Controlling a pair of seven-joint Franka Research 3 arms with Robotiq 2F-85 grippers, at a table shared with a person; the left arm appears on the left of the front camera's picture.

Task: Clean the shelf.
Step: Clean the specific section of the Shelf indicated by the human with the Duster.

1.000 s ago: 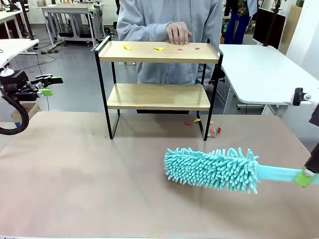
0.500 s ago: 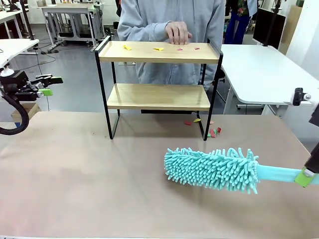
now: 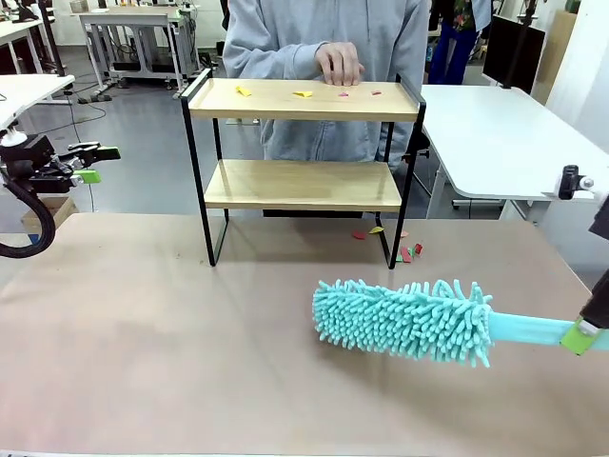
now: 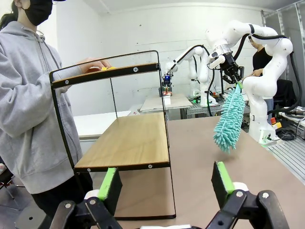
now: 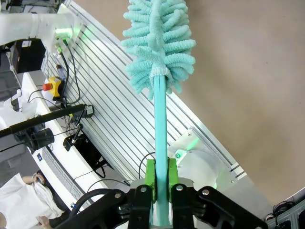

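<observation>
A small two-tier shelf of light wooden boards in a thin black metal frame [image 3: 303,184] stands at the far middle of the tan counter [image 3: 143,333]. Small yellow and red scraps [image 3: 303,94] lie on its top board, where a person's hand [image 3: 340,64] rests. The right jaws are clamped on the handle of a fluffy turquoise duster [image 3: 404,321], its head low over the counter in front of the shelf. The left jaws stand wide apart, holding nothing, beyond the counter's left edge.

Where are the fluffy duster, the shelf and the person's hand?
duster [image 3: 404,322]: front view, middle of its fluffy head.
shelf [image 3: 303,185]: front view, bare lower board.
person's hand [image 3: 340,63]: front view, back of the hand.
</observation>
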